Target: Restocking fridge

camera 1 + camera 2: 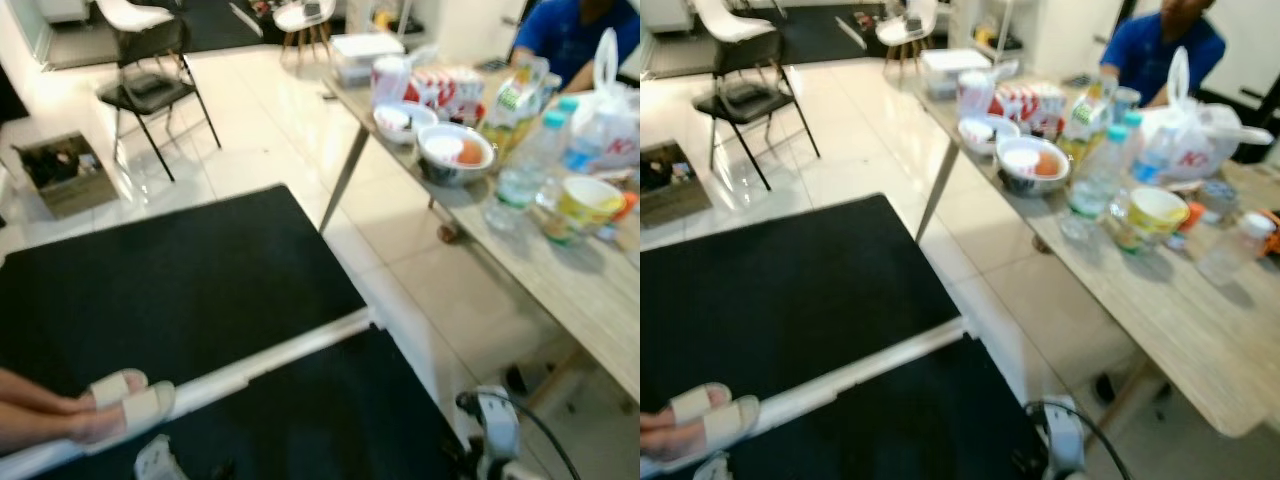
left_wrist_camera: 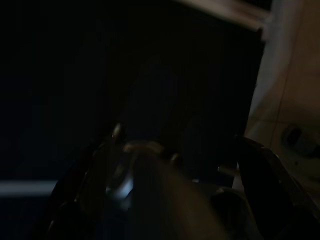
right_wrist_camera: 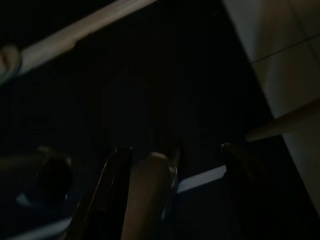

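Note:
Groceries crowd the wooden table (image 1: 560,275) on my right: a steel bowl (image 1: 455,152) with orange items, a smaller white bowl (image 1: 403,120), red-and-white packs (image 1: 445,88), a green carton (image 1: 515,100), a clear water bottle (image 1: 522,175), a yellow cup (image 1: 585,205) and a white plastic bag (image 1: 612,120). Both arms hang low, far from the table. In the dark left wrist view my left gripper (image 2: 180,140) is open over a black mat. In the right wrist view my right gripper (image 3: 174,149) is open too, above the mat near pale floor tiles.
Black mats (image 1: 170,280) with a white strip between them cover the floor ahead. A person's feet in pale slippers (image 1: 120,400) rest at the lower left. A black chair (image 1: 155,85) and a cardboard box (image 1: 62,172) stand far left. A person in blue (image 1: 570,35) sits behind the table.

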